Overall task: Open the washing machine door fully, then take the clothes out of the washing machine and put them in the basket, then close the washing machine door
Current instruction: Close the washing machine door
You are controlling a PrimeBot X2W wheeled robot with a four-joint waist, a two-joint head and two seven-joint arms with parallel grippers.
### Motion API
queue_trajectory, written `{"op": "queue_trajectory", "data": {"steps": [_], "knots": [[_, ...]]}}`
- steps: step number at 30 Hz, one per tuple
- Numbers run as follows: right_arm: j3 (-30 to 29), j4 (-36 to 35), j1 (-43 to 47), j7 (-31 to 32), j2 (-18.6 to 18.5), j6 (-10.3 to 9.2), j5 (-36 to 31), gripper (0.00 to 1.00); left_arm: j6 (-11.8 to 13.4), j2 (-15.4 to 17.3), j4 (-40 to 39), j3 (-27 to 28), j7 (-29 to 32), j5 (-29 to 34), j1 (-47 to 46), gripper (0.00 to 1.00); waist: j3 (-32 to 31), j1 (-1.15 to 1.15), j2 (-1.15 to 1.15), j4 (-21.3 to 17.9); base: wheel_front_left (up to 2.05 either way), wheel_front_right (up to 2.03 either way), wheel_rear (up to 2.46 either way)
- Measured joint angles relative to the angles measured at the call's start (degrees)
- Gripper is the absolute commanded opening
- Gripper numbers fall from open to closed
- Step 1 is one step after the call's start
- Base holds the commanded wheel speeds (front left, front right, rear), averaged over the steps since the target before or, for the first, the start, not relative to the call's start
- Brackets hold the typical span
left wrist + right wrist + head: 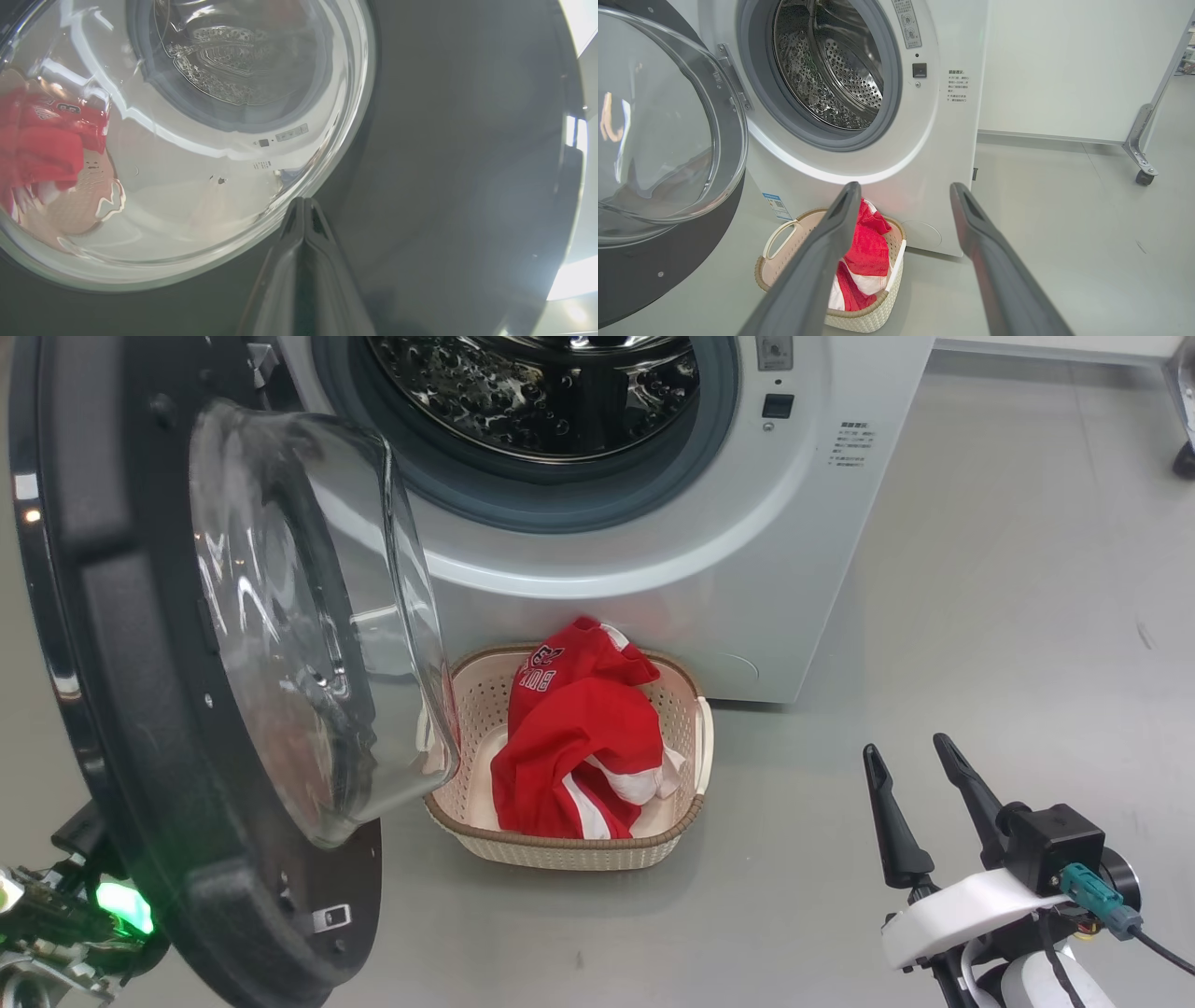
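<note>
The washing machine [803,523] stands with its steel drum [831,70] showing bare metal. The washing machine door [168,709] hangs partly swung out at the left, its glass bowl [308,616] overlapping the basket's left end. The clothes [579,737], red with white stripes, lie heaped in the cream basket [560,854] on the floor before the machine. My left gripper [303,201] is shut with nothing in it, its tips at the door's black ring [444,140] beside the glass. My right gripper [907,749] hovers open and empty, right of the basket [784,261].
Grey floor [980,616] spreads to the right of the machine. A white panel [1064,60] stands behind it, with a metal leg on a caster [1141,175] at the far right. My left arm's wrist [84,915], lit green, sits behind the door's lower edge.
</note>
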Motion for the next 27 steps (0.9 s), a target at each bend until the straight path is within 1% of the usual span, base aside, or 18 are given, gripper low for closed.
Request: {"op": "queue_trajectory", "data": {"steps": [12, 16, 24, 27], "knots": [[-0.9, 0.2, -0.1, -0.7, -0.1, -0.13, 0.5, 1.00, -0.1, -2.1, -2.9, -1.5, 0.0, 0.0, 0.9, 0.00, 0.4, 0.00, 0.00, -4.0, 0.00, 0.00, 0.00], [-1.0, 0.2, -0.1, -0.7, 0.0, -0.14, 0.5, 1.00, -0.1, -2.6, -3.2, -1.5, 0.0, 0.0, 1.0, 0.00, 0.4, 0.00, 0.00, -4.1, 0.00, 0.00, 0.00], [-1.0, 0.3, -0.1, -0.8, 0.0, -0.14, 0.6, 1.00, -0.1, -4.1, -5.0, 0.8, -0.9, -0.6, 2.6, 0.00, 0.4, 0.00, 0.00, -4.0, 0.00, 0.00, 0.00], [-1.0, 0.5, 0.0, -0.8, 0.0, -0.14, 0.6, 1.00, -0.5, -4.4, -5.4, 1.8, -1.6, -0.6, 3.2, 0.00, 0.4, 0.00, 0.00, -3.9, 0.00, 0.00, 0.00]]}}
